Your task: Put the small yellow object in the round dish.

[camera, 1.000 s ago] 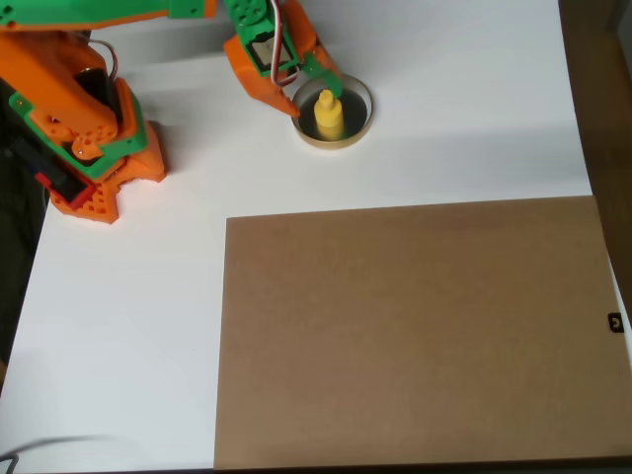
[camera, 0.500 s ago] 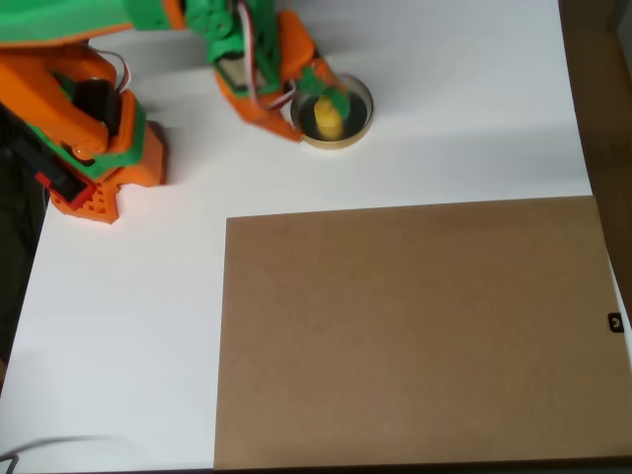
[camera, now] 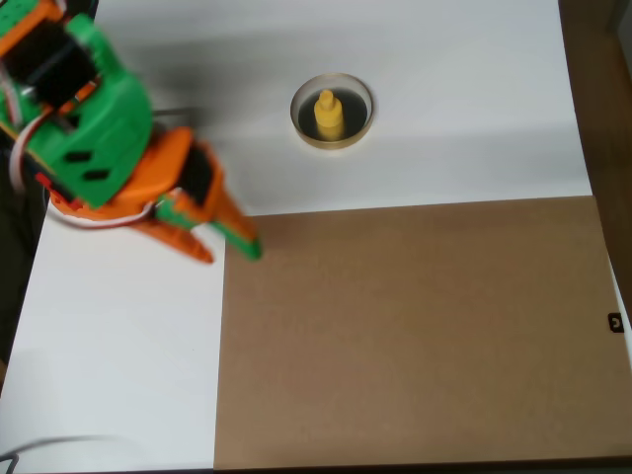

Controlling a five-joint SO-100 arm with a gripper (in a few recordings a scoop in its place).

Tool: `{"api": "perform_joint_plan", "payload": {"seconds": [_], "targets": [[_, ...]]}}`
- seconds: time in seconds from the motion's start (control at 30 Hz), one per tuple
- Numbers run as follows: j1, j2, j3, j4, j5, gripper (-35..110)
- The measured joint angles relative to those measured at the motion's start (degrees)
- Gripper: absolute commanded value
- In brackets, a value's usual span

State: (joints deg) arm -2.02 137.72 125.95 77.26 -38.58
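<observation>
The small yellow object (camera: 329,115) stands upright inside the round dish (camera: 356,91), a cream-rimmed dish with a dark inside, near the top middle of the overhead view. My orange and green gripper (camera: 229,249) hangs well to the lower left of the dish, over the left edge of the brown board. Its green finger and orange finger point down-right with a narrow gap between them and nothing held.
A large brown cardboard sheet (camera: 415,331) covers the lower right of the white table (camera: 118,346). The arm's orange and green body (camera: 84,128) fills the upper left. A dark strip runs along the right edge (camera: 597,99).
The gripper has left the dish and swung away to the lower left, leaving the yellow object standing in the dish. The arm has blurred with fast motion.
</observation>
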Motion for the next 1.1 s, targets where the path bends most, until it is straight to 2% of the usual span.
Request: {"api": "perform_joint_plan", "payload": {"seconds": [0.27,0.4,0.77,1.1], "targets": [[19.9,3.6,8.2,-9.1,0.4,15],[26.4,3.7,8.8,-13.0,1.3,15],[32.2,2.4,9.8,-18.3,5.4,15],[39.1,-12.3,3.6,-24.5,15.2,15]]}}
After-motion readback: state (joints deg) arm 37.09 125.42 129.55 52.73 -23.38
